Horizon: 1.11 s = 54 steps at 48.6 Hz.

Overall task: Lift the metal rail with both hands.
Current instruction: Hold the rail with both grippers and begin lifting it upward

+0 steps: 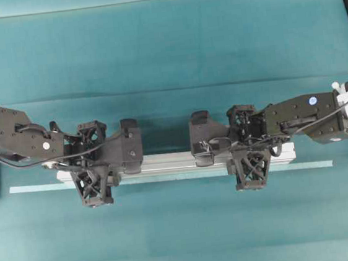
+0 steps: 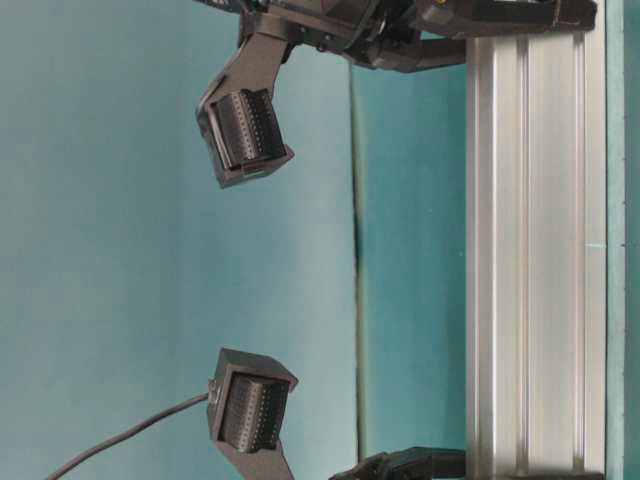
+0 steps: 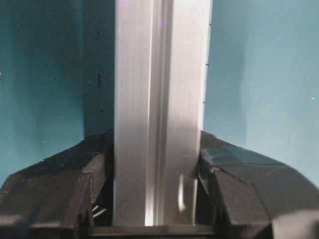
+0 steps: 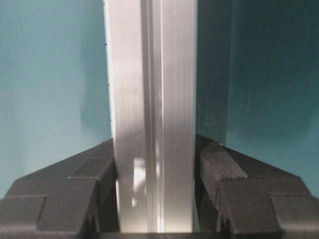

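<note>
Rail [image 1: 165,164], one, metal, lies between fingers [image 3: 89,184] of left gripper [image 1: 92,167] and right gripper [image 1: 246,151]; both pairs clamped on its sides.

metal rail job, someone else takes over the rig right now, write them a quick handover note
Left gripper: shut on the metal rail near its left end.
Right gripper: shut on the rail near its right end.
Rail: lies lengthwise across the teal table, parallel to the pale tape strip beside it.
Done: both grips set, fingers against the rail's sides.
Left: raise both arms together, keeping the rail level.
</note>
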{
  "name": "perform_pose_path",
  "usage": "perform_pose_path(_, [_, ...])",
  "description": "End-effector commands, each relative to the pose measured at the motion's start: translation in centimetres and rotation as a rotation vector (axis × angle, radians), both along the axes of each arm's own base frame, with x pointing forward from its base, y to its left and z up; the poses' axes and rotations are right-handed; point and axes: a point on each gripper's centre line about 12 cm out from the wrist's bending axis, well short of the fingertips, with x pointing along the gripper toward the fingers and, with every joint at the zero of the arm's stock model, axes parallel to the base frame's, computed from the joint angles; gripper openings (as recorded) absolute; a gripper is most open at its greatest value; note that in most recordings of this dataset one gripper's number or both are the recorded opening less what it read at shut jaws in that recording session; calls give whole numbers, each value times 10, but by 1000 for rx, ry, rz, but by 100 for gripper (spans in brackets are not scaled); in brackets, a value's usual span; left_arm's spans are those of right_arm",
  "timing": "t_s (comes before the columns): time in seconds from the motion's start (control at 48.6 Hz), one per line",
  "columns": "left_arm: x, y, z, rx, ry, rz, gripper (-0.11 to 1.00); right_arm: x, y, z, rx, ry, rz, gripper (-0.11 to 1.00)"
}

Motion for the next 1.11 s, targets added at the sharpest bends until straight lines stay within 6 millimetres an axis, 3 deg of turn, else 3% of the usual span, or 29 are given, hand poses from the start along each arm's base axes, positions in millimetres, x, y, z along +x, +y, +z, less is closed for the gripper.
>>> perform_pose_path(0.0, [5,0,14,1,-48,-2,36,5,-1,8,2,-24,-8,39])
perform_pose_path(0.391, [7,1,58,5,-88,1,36,5,-1,45,15,0,-8,38])
perform_pose_path(0.74, [3,3,99,6,-81,11,36,4,-11,99,29,-17,-32,39])
perform_pose_path(1.089, [-1,11,156,6,-124,42,36,7,-18,139,37,31,-38,38])
